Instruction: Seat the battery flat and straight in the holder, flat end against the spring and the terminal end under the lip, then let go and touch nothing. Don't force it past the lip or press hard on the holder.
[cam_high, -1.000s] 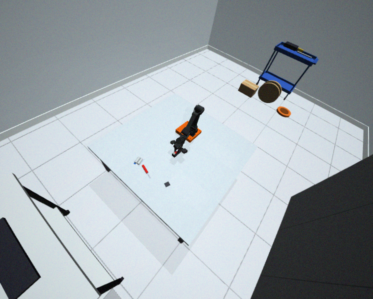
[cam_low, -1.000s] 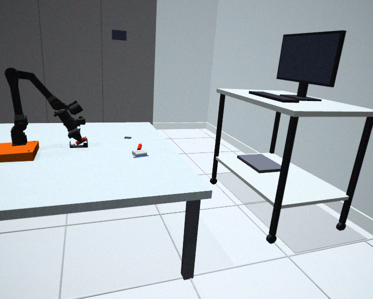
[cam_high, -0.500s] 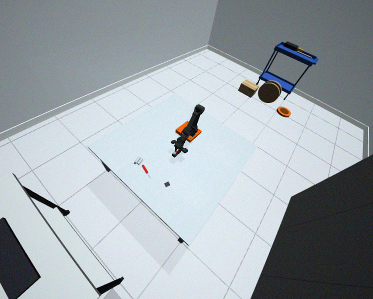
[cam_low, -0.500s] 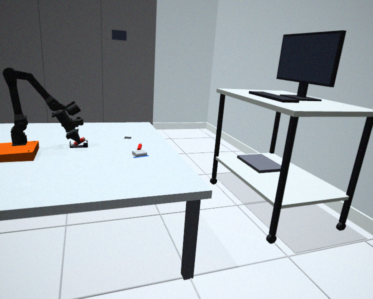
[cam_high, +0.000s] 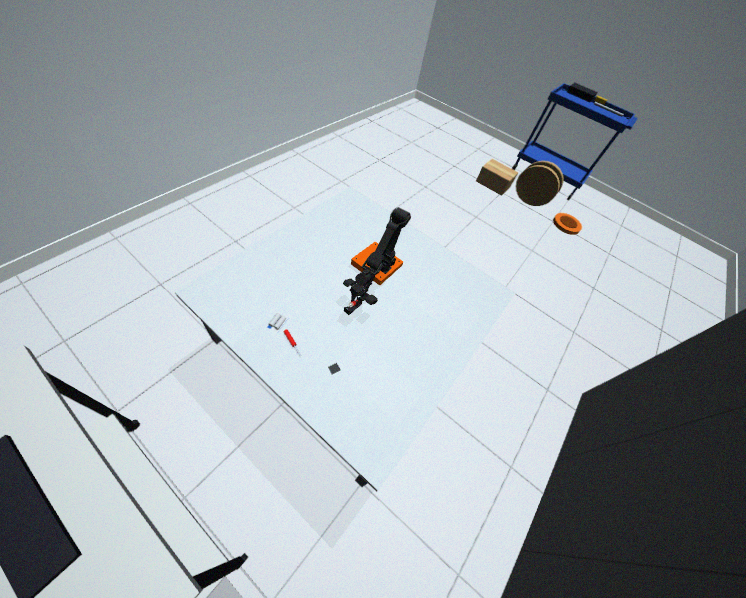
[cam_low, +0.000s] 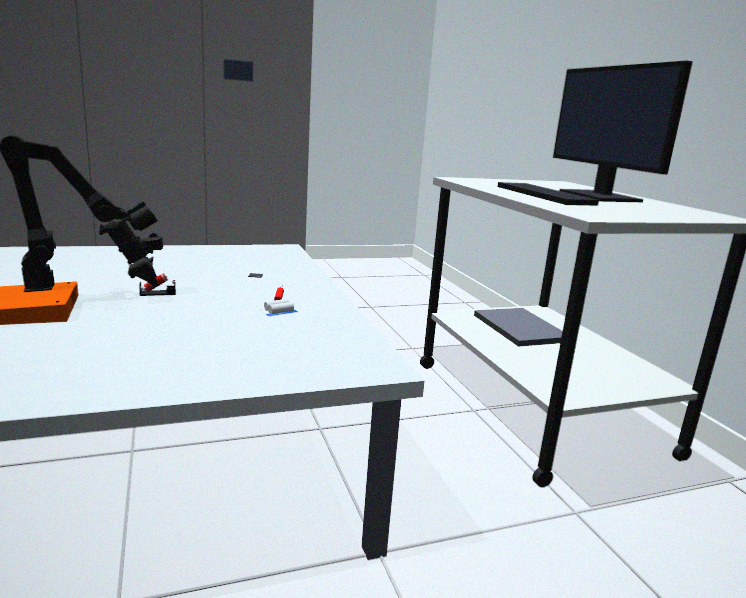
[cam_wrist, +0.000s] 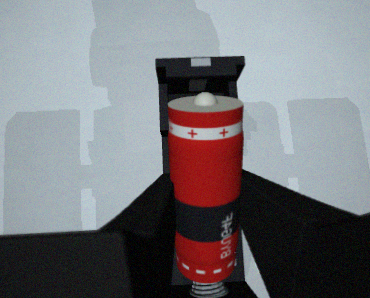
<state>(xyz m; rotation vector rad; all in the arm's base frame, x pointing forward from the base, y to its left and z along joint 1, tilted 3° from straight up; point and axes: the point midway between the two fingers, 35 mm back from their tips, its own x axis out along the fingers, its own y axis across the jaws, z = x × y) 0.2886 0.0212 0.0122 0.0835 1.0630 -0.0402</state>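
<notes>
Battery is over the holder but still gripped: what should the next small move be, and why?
Probably lower the raised terminal end gently under the lip. The gripper holds the battery tilted, flat end at the spring, nub short of the holder lip. No hard pressing.
</notes>
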